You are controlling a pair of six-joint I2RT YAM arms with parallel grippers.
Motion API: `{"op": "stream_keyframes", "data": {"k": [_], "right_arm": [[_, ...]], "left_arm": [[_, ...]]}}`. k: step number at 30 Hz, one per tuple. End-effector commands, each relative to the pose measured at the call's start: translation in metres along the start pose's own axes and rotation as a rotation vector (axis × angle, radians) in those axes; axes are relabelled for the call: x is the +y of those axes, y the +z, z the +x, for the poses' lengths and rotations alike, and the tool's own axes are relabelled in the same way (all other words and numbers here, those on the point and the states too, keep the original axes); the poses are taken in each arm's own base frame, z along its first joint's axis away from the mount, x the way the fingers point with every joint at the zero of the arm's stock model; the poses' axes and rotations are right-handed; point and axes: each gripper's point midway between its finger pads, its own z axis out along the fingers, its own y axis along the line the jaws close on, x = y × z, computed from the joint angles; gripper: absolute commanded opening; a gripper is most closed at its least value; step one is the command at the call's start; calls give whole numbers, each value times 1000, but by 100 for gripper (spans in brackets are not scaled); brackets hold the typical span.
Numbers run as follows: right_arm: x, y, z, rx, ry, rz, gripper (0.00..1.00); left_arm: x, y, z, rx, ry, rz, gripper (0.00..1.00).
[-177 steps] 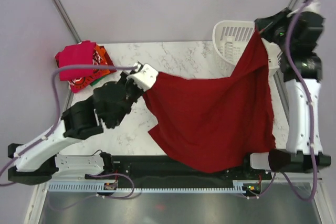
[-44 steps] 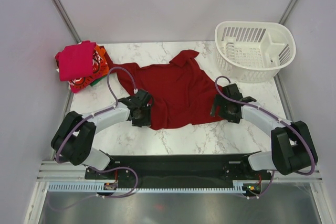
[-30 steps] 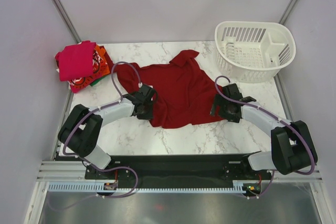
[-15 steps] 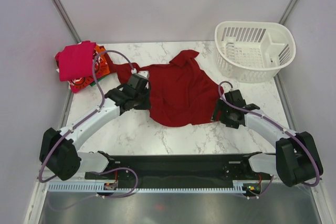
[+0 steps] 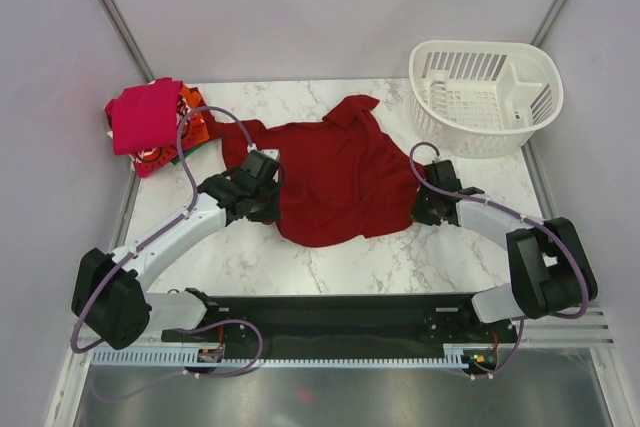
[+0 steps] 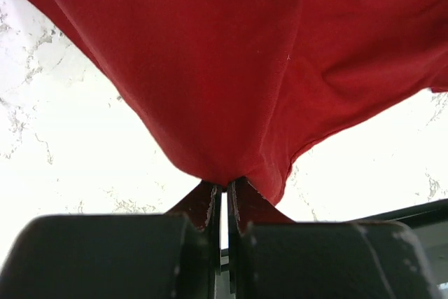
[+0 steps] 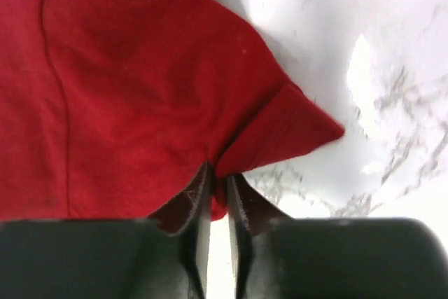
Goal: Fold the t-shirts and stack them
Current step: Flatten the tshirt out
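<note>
basket (image 5: 484,48) 1 o'clock, just dividers (image 5: 503,76) inside; dark red t-shirt (image 5: 335,177) long axis 10-to-4; left gripper (image 6: 224,188), right gripper (image 7: 218,174) clamp its edges

You can see the jaw tips of the left gripper (image 6: 225,185) and the right gripper (image 7: 218,171): they pinch the dark red t-shirt (image 5: 335,182). Both wrist views cut that shirt off at their edges. At the far left corner of the worktop (image 5: 330,267), the magenta t-shirt (image 5: 145,115) hides most of the orange t-shirt (image 5: 192,119), its print unreadably small.
</note>
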Motion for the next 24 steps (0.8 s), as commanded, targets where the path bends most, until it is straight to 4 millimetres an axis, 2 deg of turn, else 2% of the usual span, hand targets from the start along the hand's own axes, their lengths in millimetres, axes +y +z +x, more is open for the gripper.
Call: {"op": "stream_keyframes", "data": {"k": [1,3,5,6,8,9,11,12,13,14,15,16,17,18,19,20,21,22,23,24], "right_arm": [[9,1,-16,-27,-30,-17,0],[8,-8,-16,-23,-40,-15,0],[11,-27,-21,-48,-46,-33,0],[5,-37,-13,-22,-52,-12,0],[9,-71,-21,-80,-56,-40,0],[4,-85,-12,-52,-53,-35,0],[24,-130,-26,-127,-43,-137,0],[27,-145,-22,-114,-41,-161,0],[35,-167,-26,-148,-35,-214,0],[47,-196,-43,-211,-36,-255,0],[46,-211,-44,-214,-33,-247,0],[49,-228,-54,-257,-31,-252,0],[60,-262,-73,-341,-37,-298,0],[61,-279,-78,-370,-41,-302,0],[64,-297,-87,-419,-44,-314,0],[69,-335,-106,-526,-51,-343,0],[70,-355,-112,-575,-53,-351,0],[72,-376,-119,-630,-60,-374,0],[75,-418,-129,-735,-56,-419,0],[75,-443,-132,-809,-66,-449,0]], "left_arm": [[-5,-22,-15,-64,15,34,2],[-6,-30,-12,-52,23,47,2],[-9,-38,-11,-43,35,69,2],[-6,-42,-4,-14,39,61,2],[-7,-54,-2,-4,50,83,2],[-7,-60,-1,-2,52,86,2],[-2,-76,3,2,55,80,2],[-1,-84,2,-9,56,82,2],[-1,-98,-1,-31,57,89,2],[0,-107,-6,-55,58,93,2],[0,-116,-9,-73,58,96,2],[-5,-134,-24,-128,54,118,2],[-3,-148,-27,-150,58,118,2],[-3,-160,-33,-182,61,127,2],[-7,-184,-49,-252,56,155,2],[-7,-197,-53,-281,68,163,2],[-10,-213,-60,-328,77,189,2],[-14,-240,-72,-406,111,234,2],[-21,-257,-75,-445,134,285,2],[-22,-277,-79,-502,147,317,2]]}}
